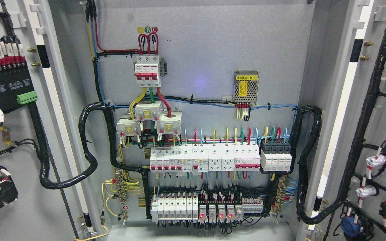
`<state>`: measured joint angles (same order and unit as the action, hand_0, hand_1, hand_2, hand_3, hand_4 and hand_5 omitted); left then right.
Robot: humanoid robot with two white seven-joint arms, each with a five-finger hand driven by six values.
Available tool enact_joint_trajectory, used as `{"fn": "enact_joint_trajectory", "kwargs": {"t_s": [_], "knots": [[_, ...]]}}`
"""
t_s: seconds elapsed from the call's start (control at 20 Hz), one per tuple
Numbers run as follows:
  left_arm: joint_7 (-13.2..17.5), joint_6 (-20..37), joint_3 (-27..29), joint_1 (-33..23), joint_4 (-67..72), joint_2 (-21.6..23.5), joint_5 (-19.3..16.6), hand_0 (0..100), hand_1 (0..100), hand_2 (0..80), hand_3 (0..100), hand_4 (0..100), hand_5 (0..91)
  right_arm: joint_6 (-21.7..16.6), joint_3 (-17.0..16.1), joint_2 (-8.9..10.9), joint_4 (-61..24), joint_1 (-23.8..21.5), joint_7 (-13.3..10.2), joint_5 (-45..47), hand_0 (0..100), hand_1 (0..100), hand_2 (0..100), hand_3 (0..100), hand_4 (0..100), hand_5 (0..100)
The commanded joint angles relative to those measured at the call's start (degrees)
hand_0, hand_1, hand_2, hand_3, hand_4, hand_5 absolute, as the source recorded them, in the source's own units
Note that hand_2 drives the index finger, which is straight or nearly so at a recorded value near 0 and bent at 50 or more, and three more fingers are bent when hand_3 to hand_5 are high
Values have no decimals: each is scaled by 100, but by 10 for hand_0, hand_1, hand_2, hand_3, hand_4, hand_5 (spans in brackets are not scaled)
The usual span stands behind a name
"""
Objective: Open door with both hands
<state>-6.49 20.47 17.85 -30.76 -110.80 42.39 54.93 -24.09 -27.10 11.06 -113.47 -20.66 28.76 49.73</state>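
Observation:
Both doors of a grey electrical cabinet stand swung wide open. The left door [18,134] fills the left edge, its inner face showing a black module with red-tipped wires. The right door [380,117] fills the right edge, carrying black cable looms and white and blue switch backs. Between them the cabinet's back panel [206,50] is fully exposed. Neither of my hands nor any arm shows in the head view.
On the back panel sit a red-and-white main breaker [147,71], a perforated power supply [246,86], a row of white breakers [204,160] and a lower row [206,207] with red lit indicators. Thick black cable bundles [89,144] loop to each door.

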Motion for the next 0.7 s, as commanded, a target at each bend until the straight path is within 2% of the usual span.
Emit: {"fn": "enact_joint_trajectory", "kwargs": {"t_s": [0.0,0.2,0.5,0.65], "knots": [[-1,10,131,0,172,24,158,0,0,0,0,0,0,-26,47,72,-61,-8,-1,2,191,0,0,0,0,0],[-1,10,166,0,199,50,167,0,0,0,0,0,0,-35,73,98,-184,0,7,-7,191,0,0,0,0,0],[-1,10,210,0,234,59,176,0,0,0,0,0,0,-44,284,168,-360,9,16,-24,191,0,0,0,0,0],[-1,18,254,0,286,59,184,0,0,0,0,0,0,-140,477,335,-360,1,16,-24,191,0,0,0,0,0]]}}
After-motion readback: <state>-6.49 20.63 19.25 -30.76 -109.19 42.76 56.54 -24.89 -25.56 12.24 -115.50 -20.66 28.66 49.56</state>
